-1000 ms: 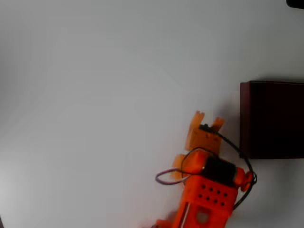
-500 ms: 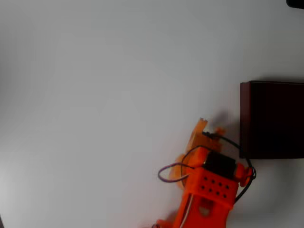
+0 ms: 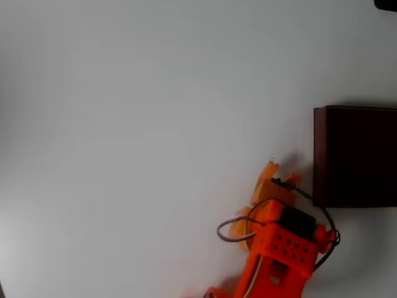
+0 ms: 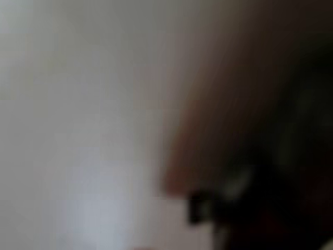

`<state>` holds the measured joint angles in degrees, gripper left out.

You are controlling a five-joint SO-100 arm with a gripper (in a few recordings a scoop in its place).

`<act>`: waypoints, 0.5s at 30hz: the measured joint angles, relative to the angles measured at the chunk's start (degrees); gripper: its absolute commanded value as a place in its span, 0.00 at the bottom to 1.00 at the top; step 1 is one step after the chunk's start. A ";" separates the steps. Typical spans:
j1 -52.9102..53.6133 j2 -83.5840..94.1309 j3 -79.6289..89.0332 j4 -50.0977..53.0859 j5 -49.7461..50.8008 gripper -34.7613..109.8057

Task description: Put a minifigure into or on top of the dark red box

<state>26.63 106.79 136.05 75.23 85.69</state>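
Observation:
The dark red box (image 3: 356, 155) stands at the right edge of the overhead view, its inside near-black. My orange gripper (image 3: 280, 174) lies just left of the box's lower left corner, fingers pointing up and right. They are foreshortened, so the gap between them is unclear. The wrist view is heavily blurred: the box's maroon wall (image 4: 229, 104) looms on the right. A small dark shape with a pale patch (image 4: 208, 205) sits low in that view. It may be the minifigure, but I cannot tell for sure, nor whether it is held.
The white table (image 3: 136, 124) stretches bare to the left and above the arm. The orange arm body (image 3: 279, 248) with its looping cables fills the lower middle right. A dark item (image 3: 386, 4) pokes in at the top right corner.
The arm has pulled back toward the bottom and shifted right. The gripper tips now sit lower and closer to the box's lower left corner.

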 measured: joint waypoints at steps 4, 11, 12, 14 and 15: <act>1.85 0.35 2.02 -0.97 -1.05 0.37; 2.02 0.79 3.78 -2.81 -1.05 0.35; 1.93 0.79 3.78 -2.81 -1.05 0.35; 0.79 0.79 3.78 -2.81 -0.26 0.34; 0.35 0.79 3.78 -2.81 -0.09 0.33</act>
<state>26.98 107.58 139.83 72.42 85.61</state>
